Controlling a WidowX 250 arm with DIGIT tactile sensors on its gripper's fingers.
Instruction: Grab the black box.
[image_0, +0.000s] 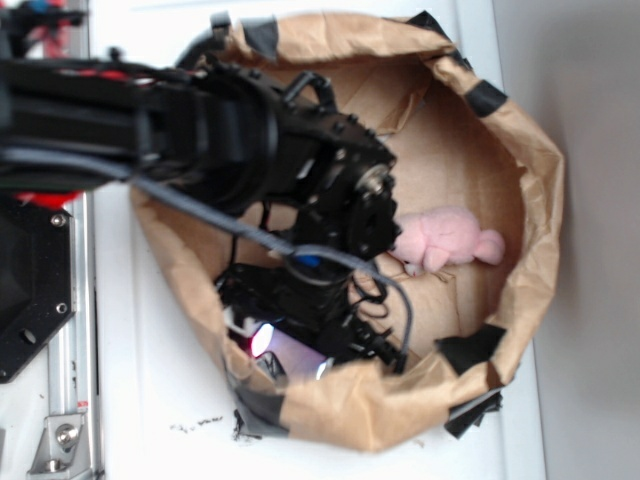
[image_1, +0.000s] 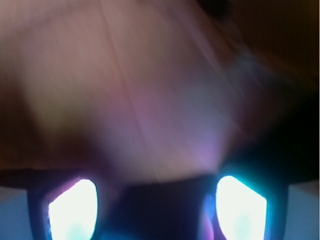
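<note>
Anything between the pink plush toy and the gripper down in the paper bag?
Bare brown paper floor in the exterior view. The pink plush toy sits apart from the gripper. Wrist view is blurred.

No legible text, labels, numbers or signs anywhere.

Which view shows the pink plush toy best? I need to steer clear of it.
The exterior view: the pink plush toy lies in plain sight inside the brown paper bin, right of the arm. The wrist view is blurred and shows no toy.
</note>
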